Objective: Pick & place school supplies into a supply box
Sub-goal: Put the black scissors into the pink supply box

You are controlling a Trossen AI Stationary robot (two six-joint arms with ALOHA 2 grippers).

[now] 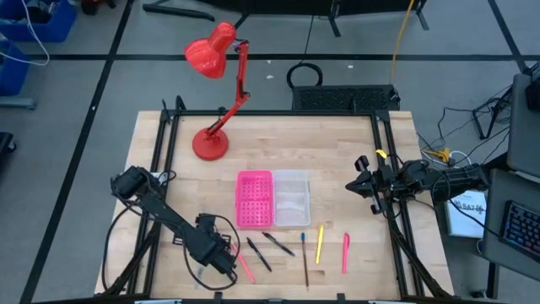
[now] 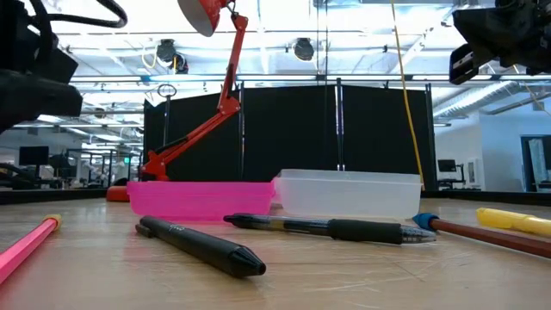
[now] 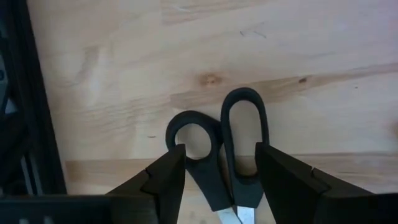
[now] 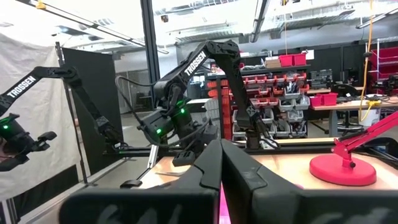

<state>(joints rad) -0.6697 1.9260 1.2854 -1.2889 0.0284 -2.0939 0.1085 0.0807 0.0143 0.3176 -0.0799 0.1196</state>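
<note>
Black-handled scissors (image 3: 217, 155) lie flat on the wooden table near its front left corner. My left gripper (image 3: 221, 155) points down over them, open, with one finger on each side of the two handle loops; in the high view the left gripper (image 1: 226, 260) hides them. Pens and pencils lie loose along the front: a pink one (image 1: 245, 268), two black pens (image 1: 268, 249), a brown pencil (image 1: 305, 257), a yellow one (image 1: 320, 243) and another pink one (image 1: 345, 252). The supply box lies open behind them, pink half (image 1: 255, 200) beside clear half (image 1: 291, 198). My right gripper (image 4: 221, 168) waits shut at the table's right edge.
A red desk lamp (image 1: 215, 93) stands on its round base (image 1: 209, 143) at the far left of the table. Black frame rails (image 1: 160, 160) run along the table's left and right edges. Bare wood lies between the box and the right arm (image 1: 396, 181).
</note>
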